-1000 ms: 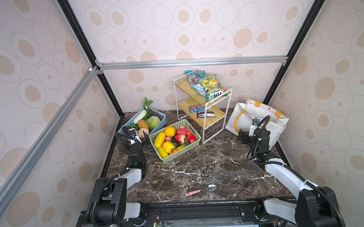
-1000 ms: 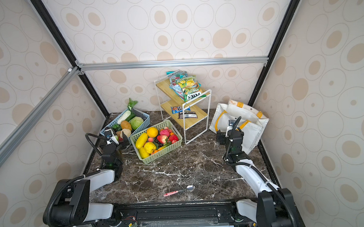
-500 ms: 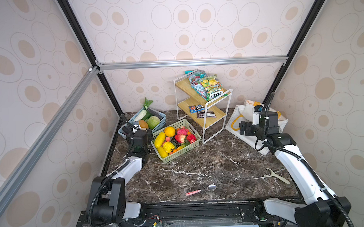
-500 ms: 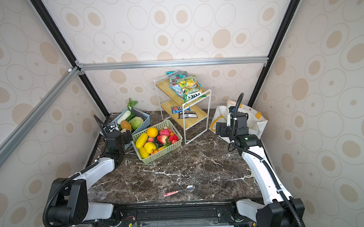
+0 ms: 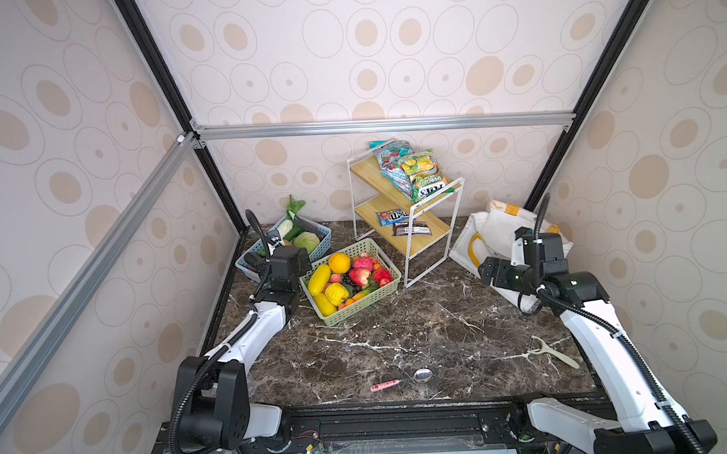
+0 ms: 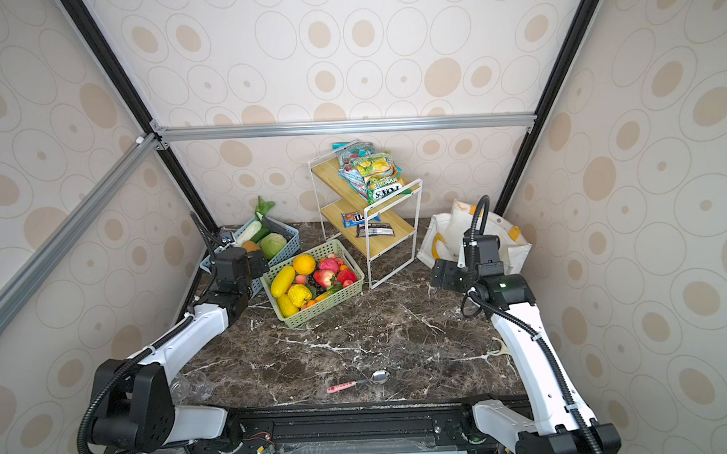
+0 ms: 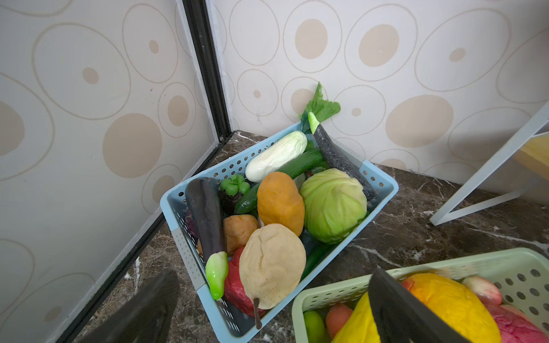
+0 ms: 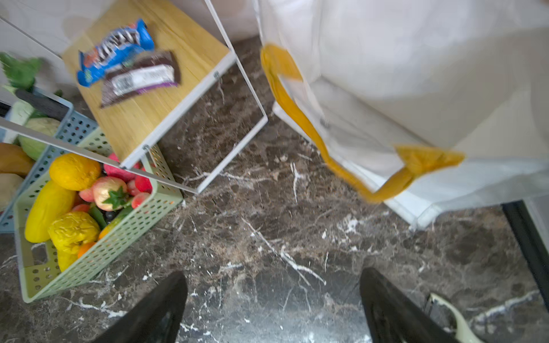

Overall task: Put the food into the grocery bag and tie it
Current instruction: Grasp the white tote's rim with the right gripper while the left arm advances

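The food fills two baskets at the back left. A blue basket (image 7: 383, 184) holds a cabbage (image 7: 332, 205), an orange-brown piece (image 7: 279, 202), a pale pear (image 7: 271, 264) and a dark eggplant (image 7: 205, 213). A green basket (image 5: 356, 311) holds yellow, orange and red fruit. My left gripper (image 7: 273, 274) hangs open over the blue basket's near end, one finger above the green basket's rim. The white grocery bag (image 5: 499, 231) with a yellow handle (image 8: 297, 112) lies slumped at the back right. My right gripper (image 8: 273, 276) stands open and empty over bare marble just in front of the bag.
A white wire shelf (image 5: 412, 234) with wooden boards carries snack bags and candy bars between the baskets and the bag. A pink-handled spoon (image 5: 404, 379) lies near the front edge, a pale peeler (image 5: 551, 350) at the front right. A clear glass (image 6: 190, 386) sits front left.
Both arms have risen from low outstretched poses. The left gripper has come up over the blue basket. The right gripper rose beside the bag and turned down toward the table.
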You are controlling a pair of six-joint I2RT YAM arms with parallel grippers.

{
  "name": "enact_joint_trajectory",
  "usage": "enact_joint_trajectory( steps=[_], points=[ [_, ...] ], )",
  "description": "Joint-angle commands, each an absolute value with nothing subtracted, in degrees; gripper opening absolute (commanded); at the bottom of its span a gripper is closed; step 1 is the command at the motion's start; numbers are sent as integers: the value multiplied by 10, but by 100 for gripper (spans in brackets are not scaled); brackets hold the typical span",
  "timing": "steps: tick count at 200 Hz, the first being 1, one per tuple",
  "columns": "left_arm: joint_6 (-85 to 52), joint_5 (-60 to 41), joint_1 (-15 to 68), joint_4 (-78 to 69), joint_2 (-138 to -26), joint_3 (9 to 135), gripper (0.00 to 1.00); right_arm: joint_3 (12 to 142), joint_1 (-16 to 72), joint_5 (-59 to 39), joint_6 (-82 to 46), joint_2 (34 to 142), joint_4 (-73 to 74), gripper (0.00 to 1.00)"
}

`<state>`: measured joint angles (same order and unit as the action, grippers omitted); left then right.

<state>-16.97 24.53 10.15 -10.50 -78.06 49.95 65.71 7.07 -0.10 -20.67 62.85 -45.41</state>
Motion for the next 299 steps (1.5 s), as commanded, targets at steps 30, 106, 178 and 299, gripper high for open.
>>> enact_joint_trajectory(
  steps=[30,106,178,299],
  points=[
    [-189,241,120,-74,-756,529,99,638,74,41,-218,608,-484,92],
    [-267,265,197,-48,-722,482,97,854,56,119,-74,797,-519,92],
    [-279,284,240,-42,-714,469,97,1014,11,132,17,984,-558,91],
    [-279,297,247,-52,-724,475,97,1038,7,93,31,1045,-570,35]
  ],
)
